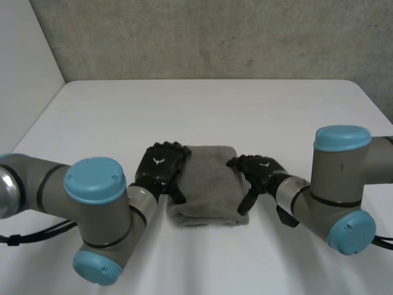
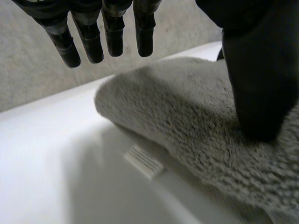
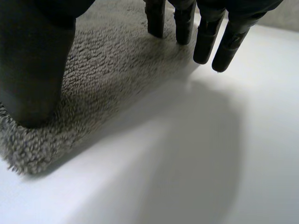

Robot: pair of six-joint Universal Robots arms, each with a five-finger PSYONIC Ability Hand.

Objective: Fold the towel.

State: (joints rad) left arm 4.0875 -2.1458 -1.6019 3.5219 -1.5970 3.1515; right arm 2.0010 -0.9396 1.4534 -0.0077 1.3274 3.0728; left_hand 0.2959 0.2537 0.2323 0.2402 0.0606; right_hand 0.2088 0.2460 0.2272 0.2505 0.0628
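You have one grey terry towel [image 1: 209,184], folded into a thick oblong, lying on the near half of the white table [image 1: 202,104] straight ahead of the robot. Its long axis runs from the robot toward the far wall, and the rumpled short end is the nearer one.

Two grey arms with light-blue caps come in from the near corners, the left arm [image 1: 92,203] and the right arm [image 1: 338,178], both bent inward at the elbow. Each ends in one black hand at a long side of the towel.

The right hand [image 1: 261,169] is at the right edge. Its thumb [image 3: 32,70] rests on the pile by the near right corner, and its fingers [image 3: 205,42] reach out straight over the towel's edge; the hand is released, gripping nothing.

The left hand [image 1: 158,167] sits palm down at the left edge, toward the far corner. Its thumb [image 2: 257,84] presses on the towel's top while its fingers [image 2: 114,37] hang straight and spread above the cloth, so it is released too. One small white ribbed label [image 2: 144,161] shows under the fold beside that hand.

Beyond the towel the table runs back to a rough grey wall [image 1: 215,37].
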